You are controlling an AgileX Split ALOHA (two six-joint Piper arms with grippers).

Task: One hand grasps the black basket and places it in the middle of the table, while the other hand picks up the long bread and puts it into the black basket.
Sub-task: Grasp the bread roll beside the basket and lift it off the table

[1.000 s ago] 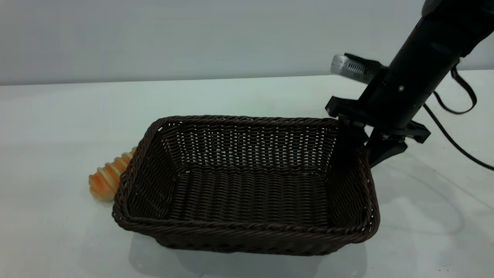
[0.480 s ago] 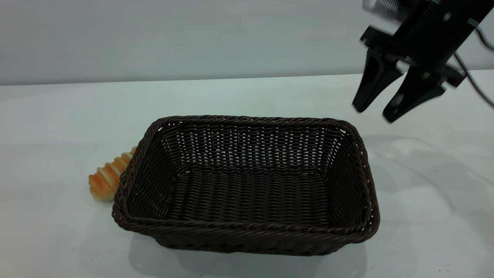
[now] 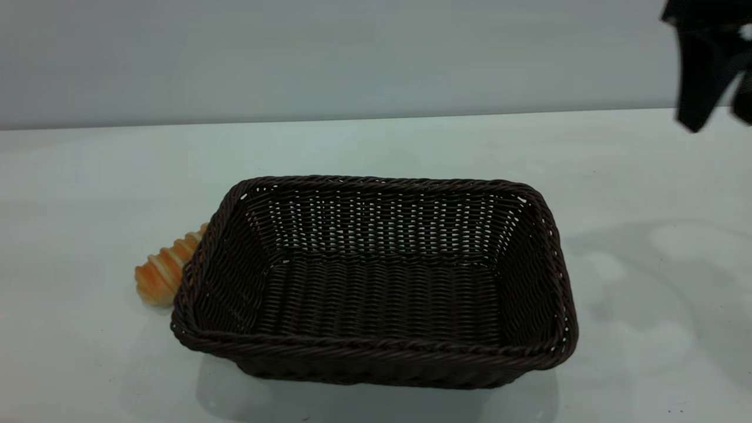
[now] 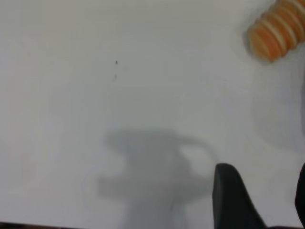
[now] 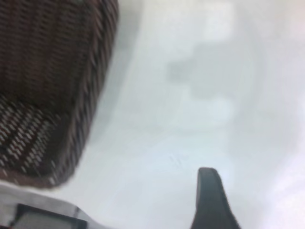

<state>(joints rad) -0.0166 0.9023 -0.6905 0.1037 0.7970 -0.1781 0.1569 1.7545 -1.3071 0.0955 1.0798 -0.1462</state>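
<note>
The black basket [image 3: 376,348] stands empty in the middle of the table [image 3: 88,176]. The long bread [image 3: 163,271] lies on the table against the basket's left end, partly hidden behind its rim. My right gripper [image 3: 719,120] hangs high at the far right, open and empty, well clear of the basket. In the right wrist view one of its fingers [image 5: 209,200] shows over bare table, with the basket [image 5: 52,95] off to one side. My left gripper [image 4: 264,191] is open and empty above bare table, some way from the bread [image 4: 276,31]. It is out of the exterior view.
A grey wall runs behind the table's far edge [image 3: 376,120]. Bare tabletop lies in front of, behind and to the right of the basket.
My right gripper has let go of the basket's right rim, risen and drawn off to the upper right. The basket and the bread have not moved.
</note>
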